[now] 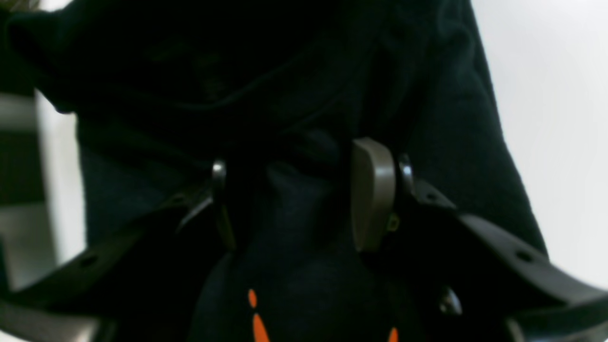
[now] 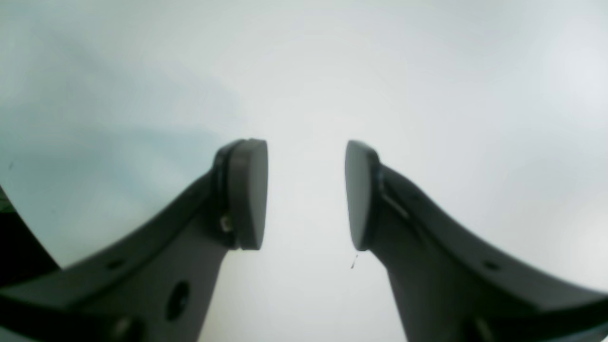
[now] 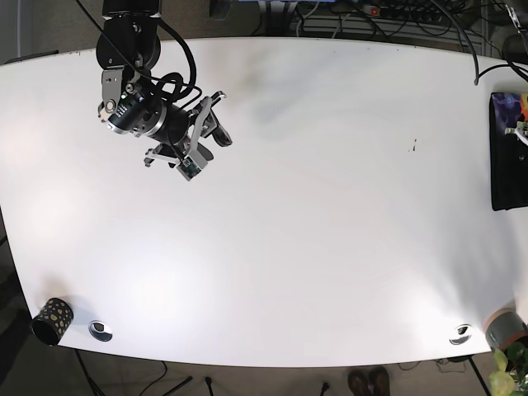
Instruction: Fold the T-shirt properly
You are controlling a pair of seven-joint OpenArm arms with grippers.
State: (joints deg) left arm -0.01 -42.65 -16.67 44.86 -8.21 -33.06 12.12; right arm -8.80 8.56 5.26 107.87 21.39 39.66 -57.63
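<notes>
The T-shirt [image 1: 304, 95] is dark, almost black, with small orange marks, and it fills the left wrist view. Its cloth bunches between the half-open fingers of my left gripper [image 1: 289, 194], which stands open around it. In the base view the T-shirt [image 3: 505, 153] lies as a dark rectangle at the table's right edge, partly cut off by the frame, with only a bit of the left gripper [image 3: 521, 128] showing over it. My right gripper [image 2: 306, 194] is open and holds nothing. It hovers over the bare white table at the far left [image 3: 219, 120], far from the shirt.
A black dotted cup [image 3: 51, 320] stands at the table's front left corner. A grey roll [image 3: 504, 328] and a plant [image 3: 507, 373] are at the front right. Two metal discs [image 3: 101, 331] [image 3: 460, 333] sit near the front edge. Cables run behind the table's back edge.
</notes>
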